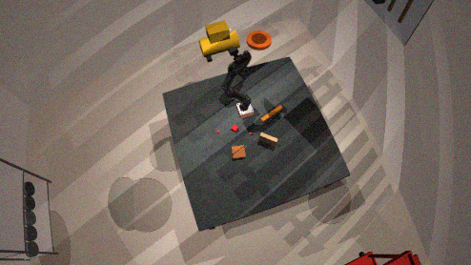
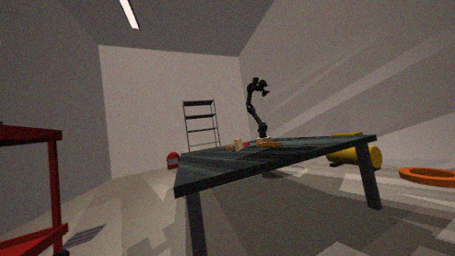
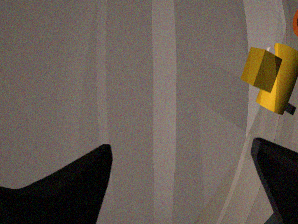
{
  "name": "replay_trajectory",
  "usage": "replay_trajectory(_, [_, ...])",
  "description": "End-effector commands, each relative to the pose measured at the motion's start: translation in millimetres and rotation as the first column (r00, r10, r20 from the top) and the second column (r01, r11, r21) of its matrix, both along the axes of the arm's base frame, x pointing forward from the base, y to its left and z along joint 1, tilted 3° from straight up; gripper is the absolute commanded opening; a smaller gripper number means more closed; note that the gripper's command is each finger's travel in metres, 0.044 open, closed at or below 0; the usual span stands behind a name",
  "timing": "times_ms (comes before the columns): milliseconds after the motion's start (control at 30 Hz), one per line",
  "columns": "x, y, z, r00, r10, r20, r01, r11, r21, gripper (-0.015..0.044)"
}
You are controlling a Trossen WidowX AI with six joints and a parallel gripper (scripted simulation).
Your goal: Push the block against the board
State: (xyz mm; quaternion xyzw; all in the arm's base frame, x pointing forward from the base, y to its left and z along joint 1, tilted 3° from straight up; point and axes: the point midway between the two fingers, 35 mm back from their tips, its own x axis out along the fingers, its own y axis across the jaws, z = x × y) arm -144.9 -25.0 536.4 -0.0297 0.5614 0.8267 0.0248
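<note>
Dark desk (image 1: 296, 162) is carrying: square block (image 1: 238, 152) lying flat, board (image 1: 268, 138) sitting apart from it to the right, orange cylinder (image 1: 272, 112) lying further back, small red cube (image 1: 235, 128) sitting nearby, arm's white base (image 1: 245, 112) standing near the back.

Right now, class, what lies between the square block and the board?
In the top view, only bare dark tabletop separates the square block from the board; they don't touch.

square block (image 1: 238, 152): looking like matt brown wood
board (image 1: 268, 138): showing pale, smooth wood
table (image 1: 296, 157): appearing dark, matt, faintly streaked
gripper (image 3: 180, 209): wide apart, fingers looking matt black plastic
</note>
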Motion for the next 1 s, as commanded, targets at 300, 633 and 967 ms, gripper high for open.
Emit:
replay_trajectory(300, [-2,64,-11,0.979,-0.197,0.057,0.201,0.977,-0.072,0.0138])
replay_trajectory(633, [20,157,-38,0.870,-0.464,0.167,0.488,0.858,-0.160,0.0000])
replay_trajectory(967, [70,235,-77,0.692,-0.657,0.300,0.721,0.646,-0.251,0.0000])
